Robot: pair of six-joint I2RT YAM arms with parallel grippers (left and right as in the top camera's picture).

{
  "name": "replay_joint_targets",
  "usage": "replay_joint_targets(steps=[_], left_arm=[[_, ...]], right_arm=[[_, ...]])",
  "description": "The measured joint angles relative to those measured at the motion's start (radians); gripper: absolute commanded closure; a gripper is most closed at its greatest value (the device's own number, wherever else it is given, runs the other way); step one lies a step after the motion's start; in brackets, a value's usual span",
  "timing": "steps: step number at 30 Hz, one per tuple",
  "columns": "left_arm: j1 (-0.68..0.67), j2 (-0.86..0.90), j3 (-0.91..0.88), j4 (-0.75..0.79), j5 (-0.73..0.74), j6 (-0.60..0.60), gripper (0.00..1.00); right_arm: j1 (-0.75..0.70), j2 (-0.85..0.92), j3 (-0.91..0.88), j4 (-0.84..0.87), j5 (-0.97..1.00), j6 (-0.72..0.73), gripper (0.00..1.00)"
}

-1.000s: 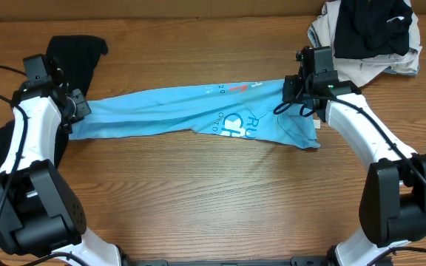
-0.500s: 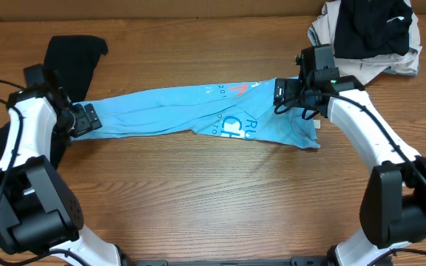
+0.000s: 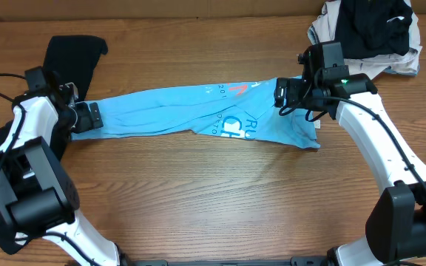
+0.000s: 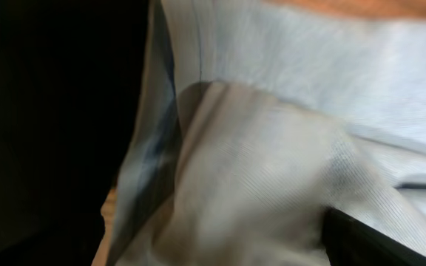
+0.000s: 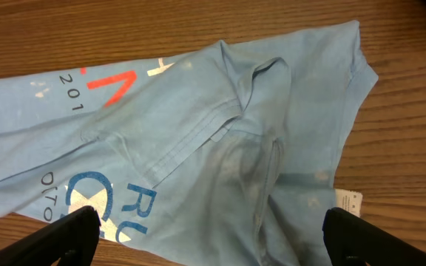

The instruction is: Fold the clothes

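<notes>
Overhead: light-blue T-shirt [image 3: 183, 118] lies flat on the wooden surface [image 3: 213, 199], drawn out into a long, narrow, creased band running between the two arms. White and red lettering [image 3: 235, 124] shows on the right half of the band. Left pincer [image 3: 87, 117] sits at the shirt's left end, over its edge. Right pincer [image 3: 281, 94] sits above the shirt's right end, near the upper edge of the cloth. Right wrist view: both fingertips [image 5: 72, 230] stand far apart at the lower corners of the picture, with nothing between them. The shirt lies spread below, a seamed fold across its middle and a small white label [image 5: 346, 201] at the hem on the bare wood. Right pincer apart, holding nothing. Left wrist view: pale bunched fabric fills the picture very close to the lens, dark to the left. One dark fingertip [image 4: 376, 240] shows in the far lower right corner, and the other cannot be made out. Left pincer looks apart, and no clamp on the cloth is visible. A long black garment [image 3: 72, 55] lies at the back left, partly beneath the left arm. A heap of black and beige garments [image 3: 368, 33] is at the back right corner, well apart from the shirt.
</notes>
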Motion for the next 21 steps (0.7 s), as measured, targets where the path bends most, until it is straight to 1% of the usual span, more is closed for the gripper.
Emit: replay_joint_targets(steps=[5,7,8,9,10,12,13,15,17,21], left_arm=[[-0.002,0.034,0.0,0.003,0.018,0.004,0.13],[-0.002,0.035,0.0,0.005,0.024,0.004,0.23],[-0.005,0.035,0.0,0.008,0.029,0.007,0.35],[-0.007,0.035,0.0,0.008,0.032,0.011,0.44],[-0.009,0.035,0.0,0.01,0.035,0.014,0.57],[-0.014,0.035,0.0,0.012,0.044,0.018,0.94],[-0.02,0.035,0.0,0.012,0.047,0.017,0.96],[-0.025,0.035,0.003,0.008,0.04,0.012,0.96],[-0.024,0.037,0.027,-0.041,0.001,-0.014,0.96],[0.005,0.069,0.16,-0.294,-0.079,-0.045,0.96]], right_arm=[[0.0,0.0,0.0,0.009,-0.005,0.0,0.0],[0.0,0.0,0.0,0.017,-0.006,0.0,0.0],[0.0,0.0,0.0,0.018,-0.006,0.0,0.0],[0.0,0.0,0.0,0.019,-0.006,0.0,0.0],[0.0,0.0,0.0,0.021,-0.006,0.0,0.0],[0.0,0.0,0.0,0.021,-0.006,0.0,0.0],[0.0,0.0,0.0,0.02,-0.006,0.0,0.0],[0.0,0.0,0.0,0.021,-0.006,0.0,0.0],[0.0,0.0,0.0,0.019,-0.008,0.0,0.0],[0.0,0.0,0.0,0.003,-0.019,0.0,0.01]])
